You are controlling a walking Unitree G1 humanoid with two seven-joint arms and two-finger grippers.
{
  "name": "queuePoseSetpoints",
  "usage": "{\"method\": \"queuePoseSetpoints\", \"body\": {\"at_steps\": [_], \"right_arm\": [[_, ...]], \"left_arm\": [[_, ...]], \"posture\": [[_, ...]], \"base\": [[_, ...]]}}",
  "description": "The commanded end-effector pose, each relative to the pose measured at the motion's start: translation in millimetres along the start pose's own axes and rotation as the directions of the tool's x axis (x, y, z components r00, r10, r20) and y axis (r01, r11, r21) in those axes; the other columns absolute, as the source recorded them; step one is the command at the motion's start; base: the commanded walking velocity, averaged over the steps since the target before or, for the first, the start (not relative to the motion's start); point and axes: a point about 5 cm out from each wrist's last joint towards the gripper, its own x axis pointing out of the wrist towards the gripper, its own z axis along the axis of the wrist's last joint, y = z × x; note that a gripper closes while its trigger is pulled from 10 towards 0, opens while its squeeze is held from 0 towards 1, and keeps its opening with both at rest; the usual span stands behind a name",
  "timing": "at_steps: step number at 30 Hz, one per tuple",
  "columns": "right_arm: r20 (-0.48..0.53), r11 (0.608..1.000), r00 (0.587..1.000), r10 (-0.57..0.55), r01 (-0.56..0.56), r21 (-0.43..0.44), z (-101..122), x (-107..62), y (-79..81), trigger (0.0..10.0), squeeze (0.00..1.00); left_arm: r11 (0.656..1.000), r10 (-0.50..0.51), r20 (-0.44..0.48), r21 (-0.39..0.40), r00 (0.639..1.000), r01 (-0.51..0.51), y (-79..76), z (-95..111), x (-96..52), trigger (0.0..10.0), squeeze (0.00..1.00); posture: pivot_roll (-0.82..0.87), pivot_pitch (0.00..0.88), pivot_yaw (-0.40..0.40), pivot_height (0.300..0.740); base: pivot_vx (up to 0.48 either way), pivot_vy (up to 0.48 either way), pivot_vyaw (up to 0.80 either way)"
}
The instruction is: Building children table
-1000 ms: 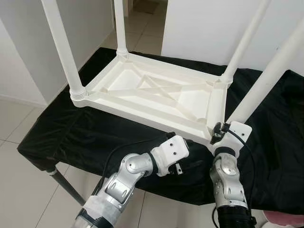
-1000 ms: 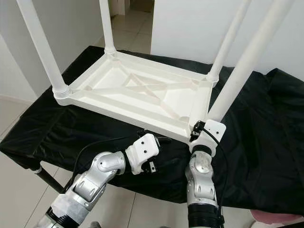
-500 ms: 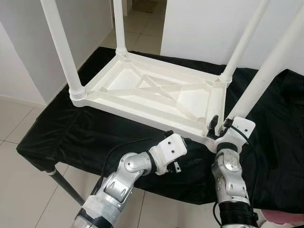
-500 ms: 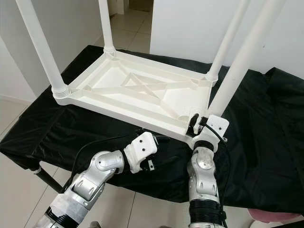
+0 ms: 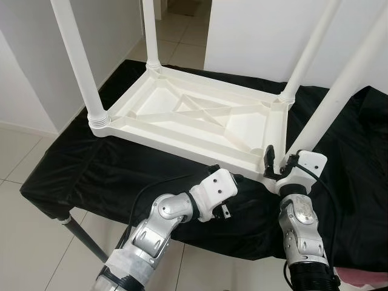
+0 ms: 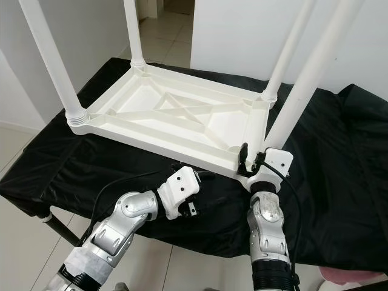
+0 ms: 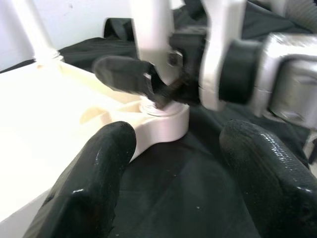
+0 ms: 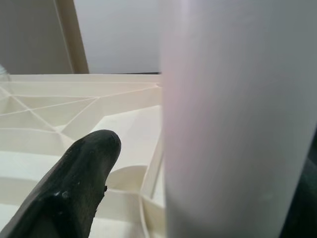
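Note:
A white plastic children's table point(image 5: 200, 115) lies upside down on a black cloth, its four legs pointing up. My right gripper point(image 5: 284, 156) sits at the base of the near-right leg point(image 5: 339, 91). Its fingers stand open on either side of the leg. In the right wrist view one black finger point(image 8: 79, 183) is clear of the leg point(image 8: 237, 124). My left gripper point(image 7: 173, 148) hovers open just in front of the table's near edge. It points toward that same corner and holds nothing between its fingers point(image 7: 99, 173).
The black cloth point(image 5: 91, 163) covers a low stand with a metal leg point(image 5: 82, 233) at the near left. Tiled floor lies all around, with white walls to the left and behind. The cloth's front edge lies just under my arms.
My right gripper's fingers have spread off the near-right leg and the wrist has shifted slightly right. The left arm has barely moved.

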Motion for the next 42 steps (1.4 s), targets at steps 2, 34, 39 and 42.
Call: {"method": "queuePoseSetpoints", "body": {"at_steps": [2, 34, 39, 42], "right_arm": [[0.011, 1.000, 1.000, 0.004, -0.004, 0.013, -5.7, -8.8, -0.2, 10.0, 0.00], [-0.011, 0.998, 0.998, -0.056, 0.057, 0.039, -24.8, -21.4, 3.3, 10.0, 0.00], [-0.012, 0.998, 0.999, -0.048, 0.048, 0.047, -23.4, -19.5, 0.0, 10.0, 0.00], [-0.013, 0.998, 0.999, -0.041, 0.042, 0.052, -22.1, -17.6, -2.4, 10.0, 0.00]], "left_arm": [[0.989, 0.140, 0.006, -0.045, 0.990, -0.140, 8.8, -3.9, -2.1, 10.0, 0.00], [0.841, 0.482, -0.119, -0.215, 0.868, -0.496, 52.3, -36.9, -28.9, 10.0, 0.00], [0.877, 0.452, -0.123, -0.123, 0.884, -0.465, 46.9, -35.6, -28.4, 10.0, 0.00], [0.894, 0.434, -0.110, -0.072, 0.894, -0.443, 44.0, -31.9, -27.6, 10.0, 0.00]], "posture": [[-0.06, 0.000, -0.046, 0.740], [-0.08, 0.000, -0.017, 0.740], [-0.08, 0.000, -0.024, 0.740], [-0.08, 0.000, -0.024, 0.740]], "base": [[0.000, 0.000, 0.00], [0.000, 0.000, 0.00], [0.000, 0.000, 0.00], [0.000, 0.000, 0.00]]}}
